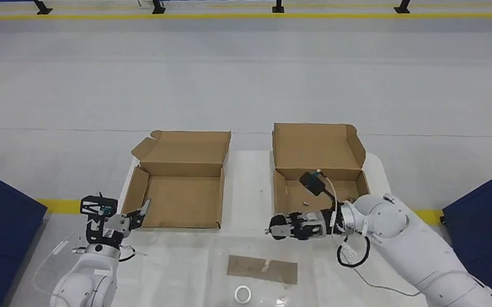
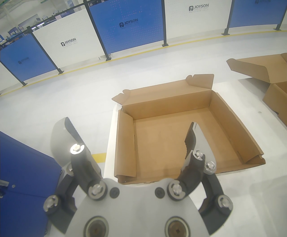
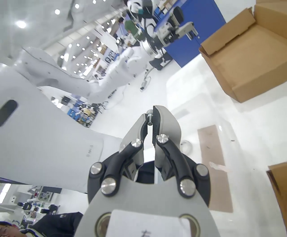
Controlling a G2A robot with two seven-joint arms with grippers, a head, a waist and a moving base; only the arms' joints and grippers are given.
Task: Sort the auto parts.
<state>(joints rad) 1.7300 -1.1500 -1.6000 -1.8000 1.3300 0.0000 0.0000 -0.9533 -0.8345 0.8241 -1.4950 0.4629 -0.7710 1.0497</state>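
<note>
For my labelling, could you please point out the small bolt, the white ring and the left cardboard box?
small bolt [image 3: 149, 117], right wrist view, on its visible middle.
white ring [image 1: 236, 295], top view, on its band.
left cardboard box [image 2: 166, 134], left wrist view, on its bare floor.

On the table [image 1: 177, 253], left box [image 1: 179, 202] beside right box [image 1: 289, 189]; before them, a tray [image 1: 298, 300] holding a ring [image 1: 243, 294].
</note>
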